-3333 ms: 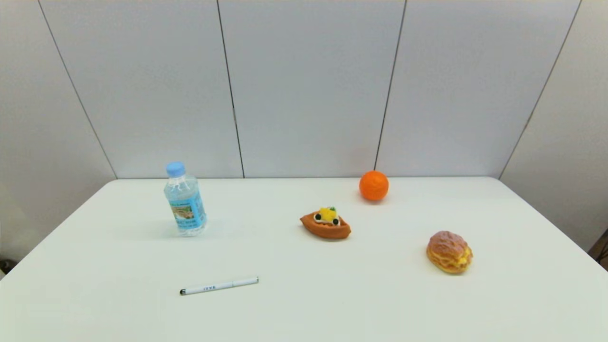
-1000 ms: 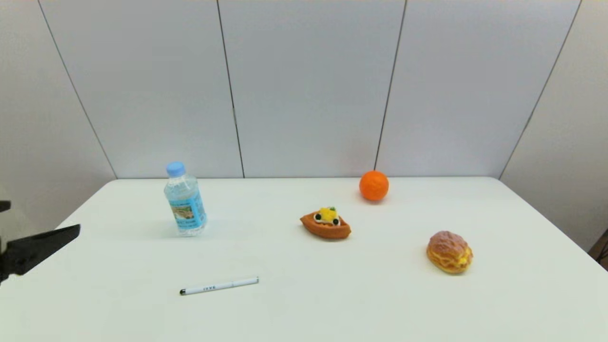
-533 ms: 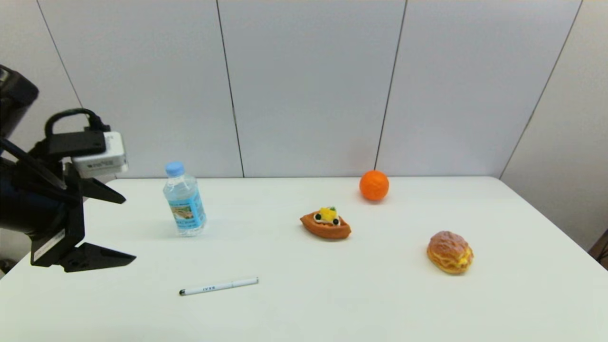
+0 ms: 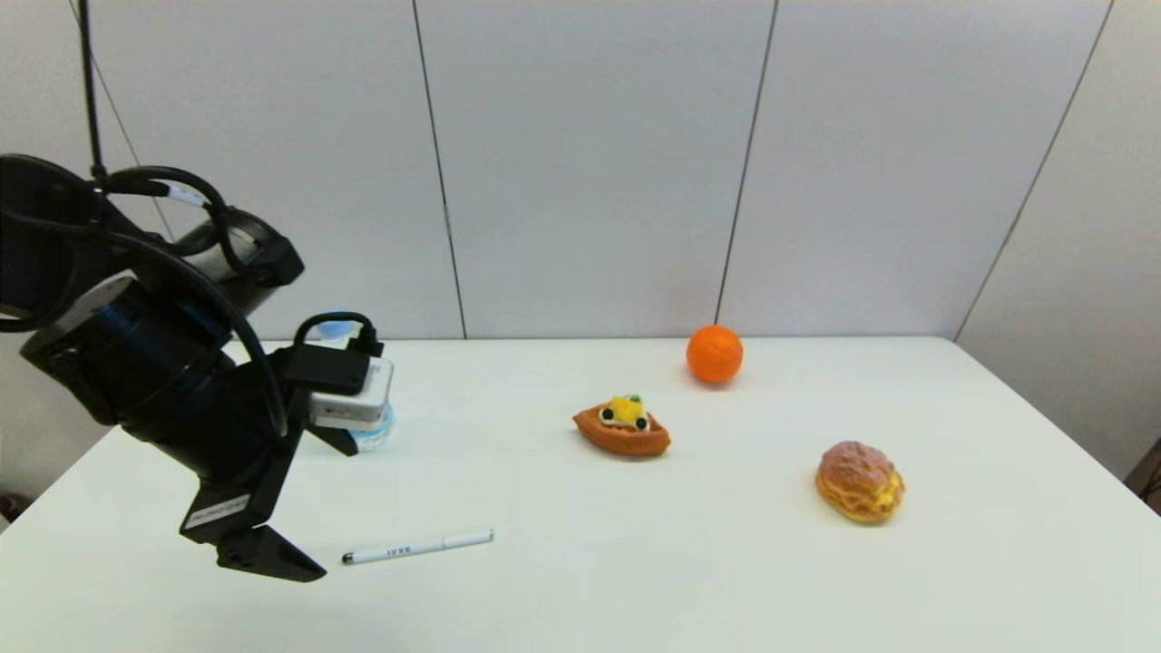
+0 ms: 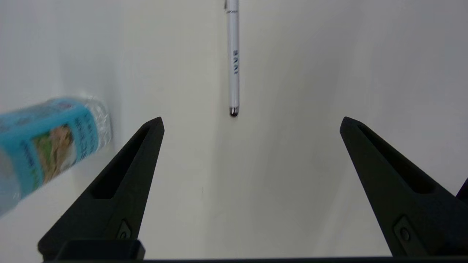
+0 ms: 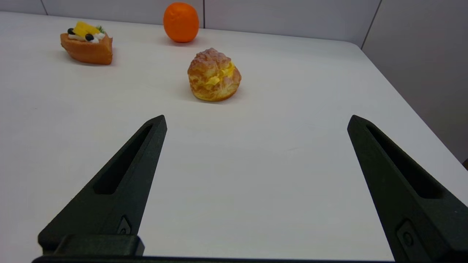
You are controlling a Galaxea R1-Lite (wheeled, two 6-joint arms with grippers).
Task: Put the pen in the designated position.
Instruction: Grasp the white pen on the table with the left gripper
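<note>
Left tool (image 5: pixel 251 122) spread wide, empty — just short of pen (image 5: pixel 233 62), touching nothing

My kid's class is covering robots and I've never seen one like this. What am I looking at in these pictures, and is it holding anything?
It is a two-armed robot at a white table. One picture looks down from its head; the other two come from cameras on each wrist, so the black prongs at the bottom are that arm's own claw. The left claw is open and empty, over the table just short of the dark tip of a white pen, with a water bottle beside it. The right claw is also open and empty, low at the table's near side. Also on the table: an orange, a boat-shaped fruit tart and a cream puff. Nothing is held.
</note>
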